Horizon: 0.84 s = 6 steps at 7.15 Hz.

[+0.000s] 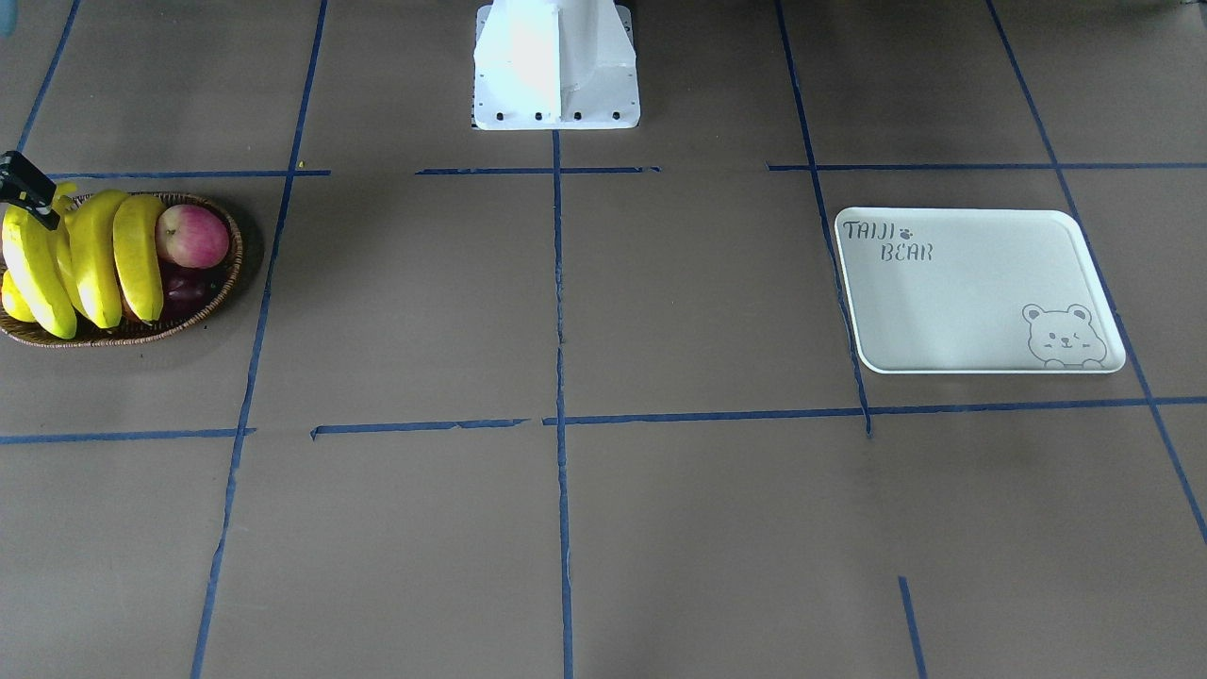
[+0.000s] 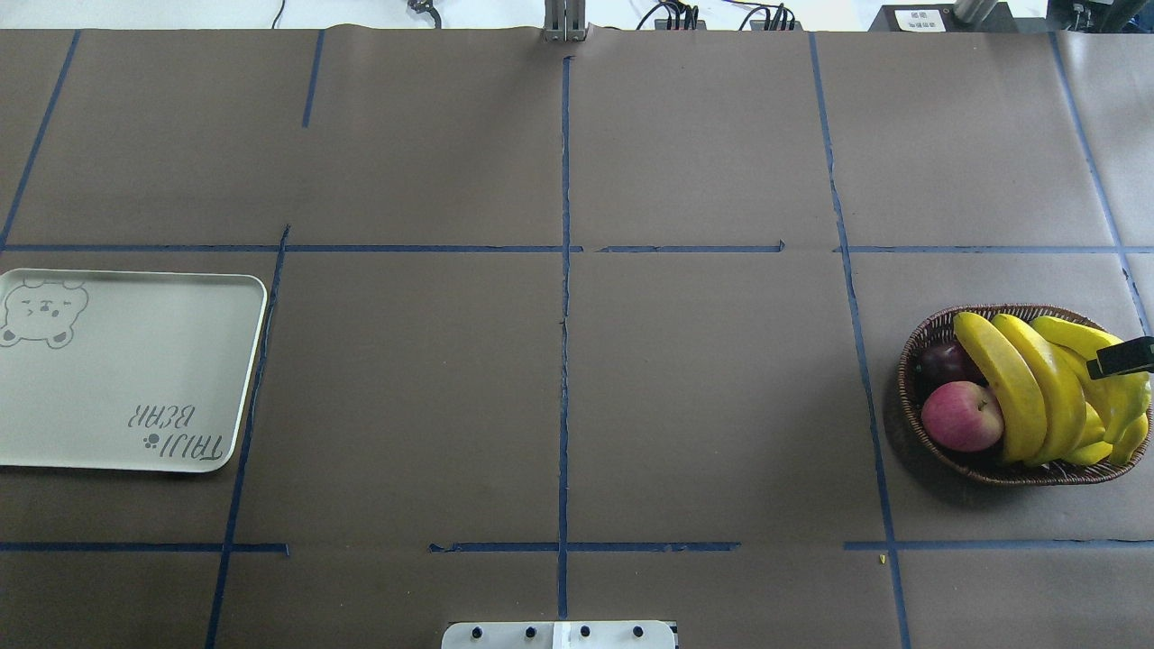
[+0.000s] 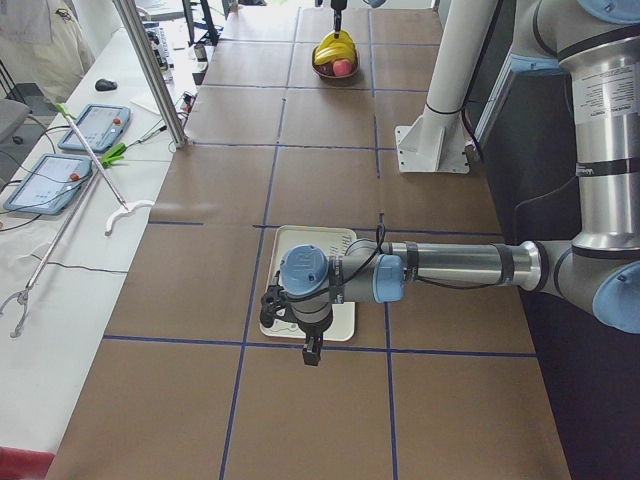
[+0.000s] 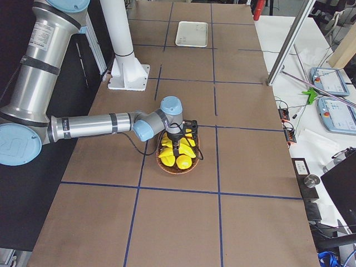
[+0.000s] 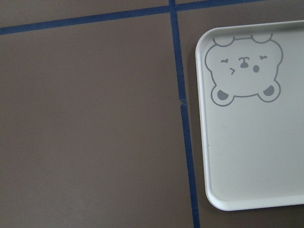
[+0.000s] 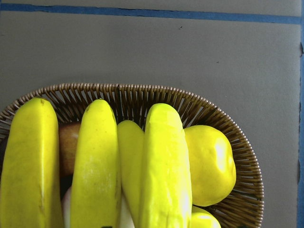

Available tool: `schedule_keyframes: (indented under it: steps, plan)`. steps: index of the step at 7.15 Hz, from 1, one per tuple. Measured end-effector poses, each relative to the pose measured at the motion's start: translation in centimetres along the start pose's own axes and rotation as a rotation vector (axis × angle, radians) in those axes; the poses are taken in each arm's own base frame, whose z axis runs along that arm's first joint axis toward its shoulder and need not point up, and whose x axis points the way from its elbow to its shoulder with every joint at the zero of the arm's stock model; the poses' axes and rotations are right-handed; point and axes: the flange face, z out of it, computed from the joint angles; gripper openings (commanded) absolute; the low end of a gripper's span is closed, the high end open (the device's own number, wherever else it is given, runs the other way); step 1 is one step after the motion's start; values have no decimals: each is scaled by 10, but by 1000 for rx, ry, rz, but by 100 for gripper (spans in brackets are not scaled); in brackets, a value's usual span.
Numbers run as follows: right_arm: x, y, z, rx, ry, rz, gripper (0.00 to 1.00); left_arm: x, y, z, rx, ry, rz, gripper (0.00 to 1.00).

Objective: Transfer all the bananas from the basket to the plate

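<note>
Overhead and front views face each other, sharing basket (image 2: 1010,476) and plate (image 2: 117,388); wrist cameras look down from close.

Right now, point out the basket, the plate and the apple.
basket (image 2: 905,383), overhead view, left woven rim.
plate (image 2: 135,361), overhead view, bare middle.
apple (image 2: 961,415), overhead view, red middle.

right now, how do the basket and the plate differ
The basket is brown woven wicker and oval; the plate is smooth white and a rounded rectangle. The basket holds bananas and a red apple; the plate holds no fruit. The basket is on the robot's right, the plate on its left. Both lie flat on the brown table.
</note>
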Motion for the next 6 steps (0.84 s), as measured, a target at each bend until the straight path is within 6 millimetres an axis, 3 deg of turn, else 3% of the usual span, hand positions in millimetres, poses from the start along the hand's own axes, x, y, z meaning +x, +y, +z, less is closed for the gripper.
schedule_keyframes:
  steps: [3, 6]
  plan:
    - [-1, -6, 10, -9, 2, 1, 72, 0, 0, 0, -1, 0, -1, 100]
    - [-5, -9, 11, -10, -2, -6, 71, -1, 0, 0, 0, -2, -2, 100]
